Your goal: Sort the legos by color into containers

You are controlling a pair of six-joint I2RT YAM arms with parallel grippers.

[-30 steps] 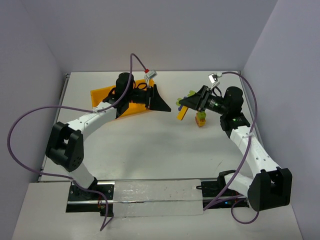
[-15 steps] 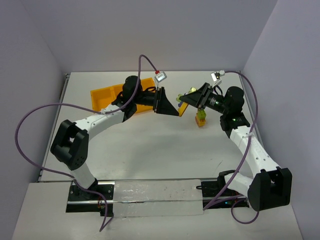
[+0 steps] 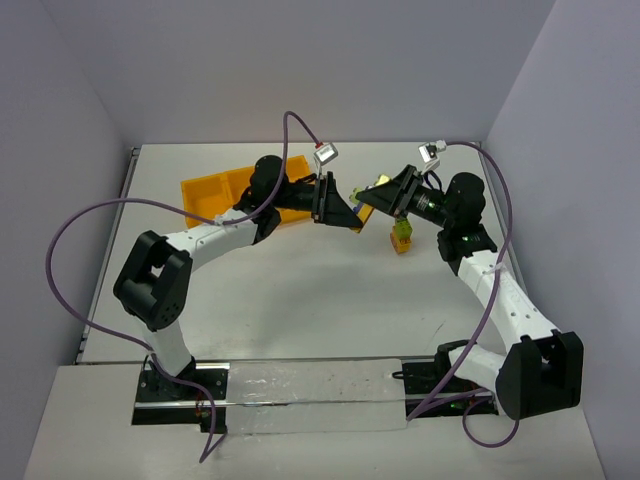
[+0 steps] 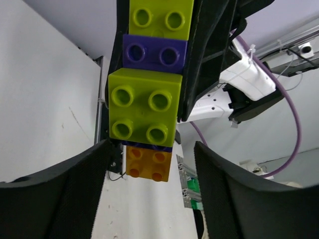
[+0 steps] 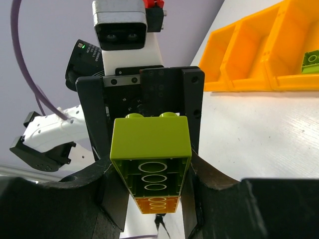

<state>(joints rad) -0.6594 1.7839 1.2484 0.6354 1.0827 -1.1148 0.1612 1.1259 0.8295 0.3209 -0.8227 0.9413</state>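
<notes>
My right gripper (image 5: 149,185) is shut on a stack of legos (image 5: 150,149) held in the air, lime green on the near side with orange below. The left wrist view shows that stack end-on: lime green (image 4: 145,108), purple (image 4: 154,52) and an orange brick (image 4: 146,162). My left gripper (image 4: 152,164) is open, its fingers (image 4: 55,191) standing either side of the orange end with gaps. From above, the two grippers (image 3: 350,210) (image 3: 380,196) meet right of the orange-yellow tray (image 3: 210,190). One lime green brick (image 5: 310,61) lies in a tray compartment.
A second small stack, lime green on orange (image 3: 402,236), stands on the white table just below the right gripper. The tray (image 5: 249,55) lies at the back left. Purple cables loop over both arms. Walls close the table on three sides.
My left arm swung right from over the tray to the held stack, and its fingers have narrowed a little. The right gripper kept its grip and held the stack nearly still.
</notes>
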